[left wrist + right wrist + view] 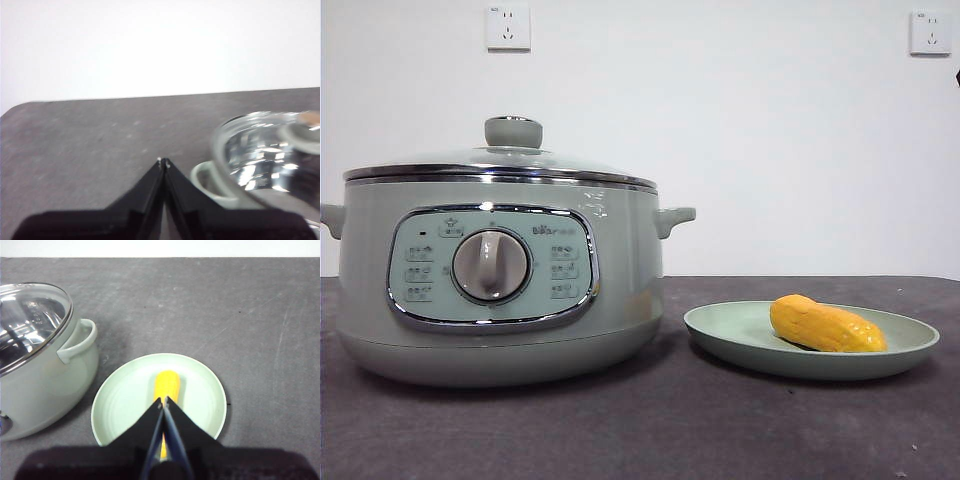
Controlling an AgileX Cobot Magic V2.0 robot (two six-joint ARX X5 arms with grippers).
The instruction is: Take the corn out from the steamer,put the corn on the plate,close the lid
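The right gripper [164, 401] hangs above the plate [120, 400] with its jaws pressed together and nothing between them, its tips lined up over the corn [167, 384] that lies in the dish. The left gripper [163, 161] is likewise closed and empty, hovering over the dark surface [90, 140] just beside the pot's side handle [202, 180]. From the front, the corn [826, 325] rests inside the plate [730, 330], tilted a little against the shallow slope, and the lid [500, 160] sits level on the pot [620, 300], so the job looks finished.

What remains risky is the withdrawal. If the right gripper drops or swings low, its closed tips could nudge the glossy cob and roll it toward the low rim. If the left gripper drifts sideways, it could clip the handle or the lid's steel edge and knock the lid askew.
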